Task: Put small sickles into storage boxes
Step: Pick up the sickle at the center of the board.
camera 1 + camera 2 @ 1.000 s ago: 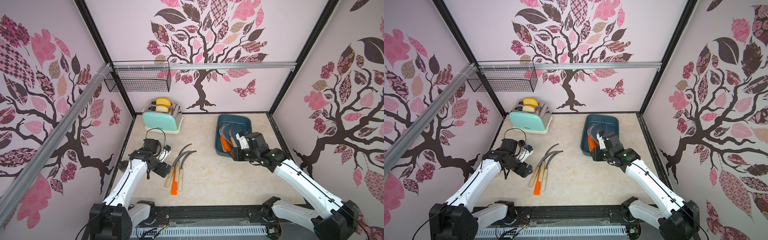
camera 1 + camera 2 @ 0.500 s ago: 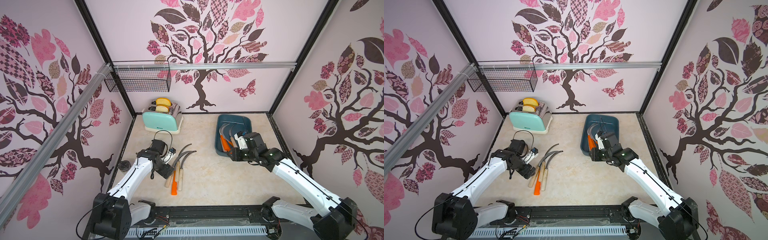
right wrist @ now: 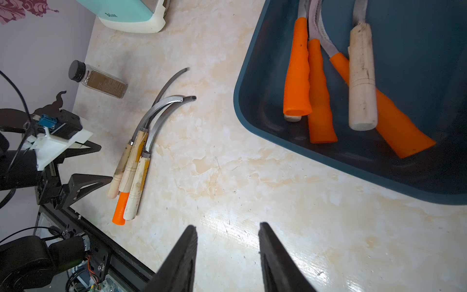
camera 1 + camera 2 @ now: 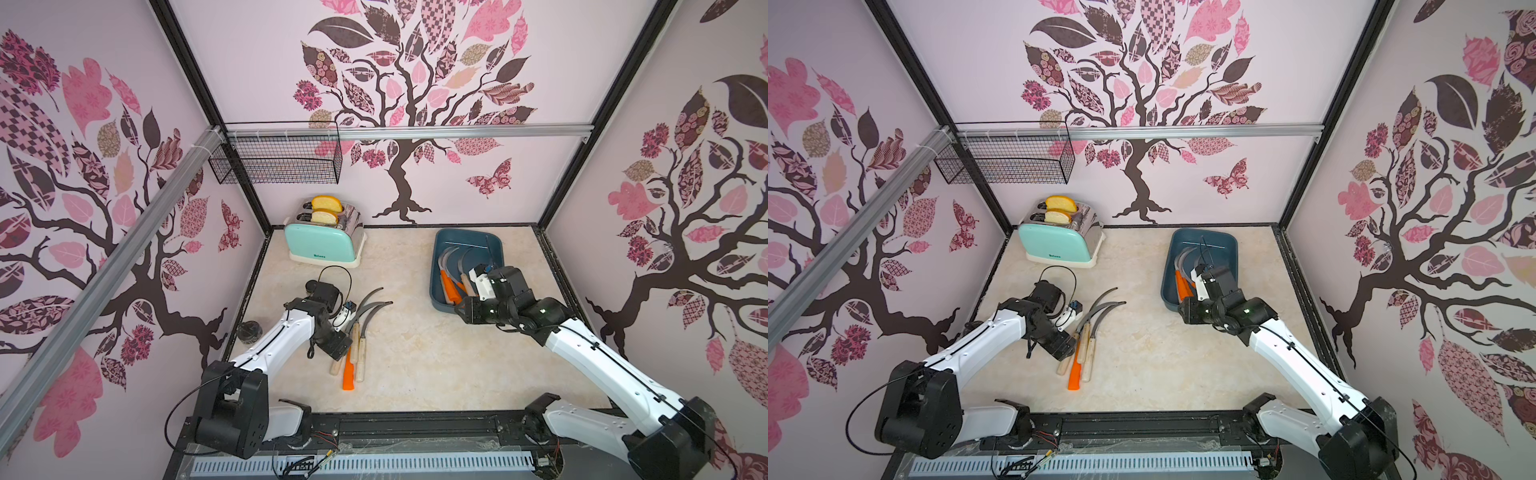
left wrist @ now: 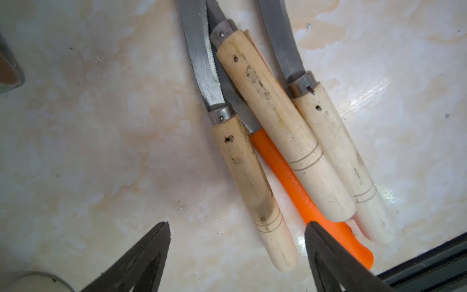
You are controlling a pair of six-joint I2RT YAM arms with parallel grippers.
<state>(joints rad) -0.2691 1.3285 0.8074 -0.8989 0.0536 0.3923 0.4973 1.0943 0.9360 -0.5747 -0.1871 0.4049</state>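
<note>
Closing in on the loose pile with the left arm while the right arm waits by the box.

In a top view the left gripper [image 4: 337, 351] has come down a little over the past second and now sits at the near-left side of the four small sickles [image 4: 356, 332] lying left of centre. The right gripper [image 4: 460, 308] has barely moved and hangs at the near corner of the storage box [image 4: 465, 240], on the far right. The left wrist view shows the left claw released, its fingers spread either side of the butt of a wood-handled sickle [image 5: 249, 177] and not yet clamped on it. The right wrist view shows the right claw released and empty above bare table, with at least four sickles already lying in the box. Roughly half the job seems left, and a pickup from the pile looks imminent.
</note>
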